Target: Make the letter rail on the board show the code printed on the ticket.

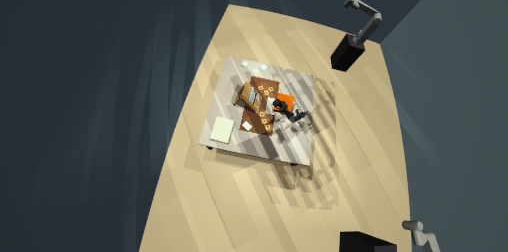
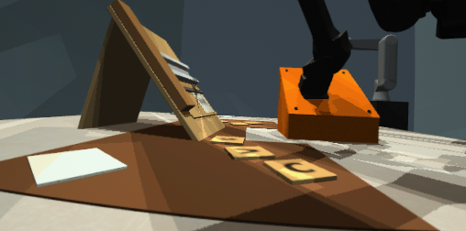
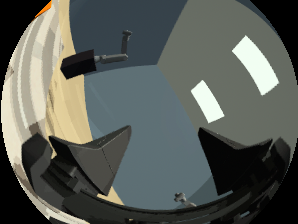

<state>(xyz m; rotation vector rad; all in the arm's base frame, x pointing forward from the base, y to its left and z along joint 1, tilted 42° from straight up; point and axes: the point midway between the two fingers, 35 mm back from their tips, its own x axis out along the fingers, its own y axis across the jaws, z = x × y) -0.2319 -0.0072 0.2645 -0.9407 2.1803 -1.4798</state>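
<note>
While dark parallel-jaw gripper (image 3: 160, 156) points off toward wall, fingers spread wide, nothing between them — we judge no tile picked yet. Tan square letter tiles (image 2: 299, 170) lie flat on brown mat, just right of slanted wooden board (image 2: 151, 67). Next: we read ticket, descend onto first tile.

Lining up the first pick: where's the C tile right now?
In the exterior view the C tile lies flat on the brown mat, nearest the camera in a row of tiles, front of the orange base.
</note>
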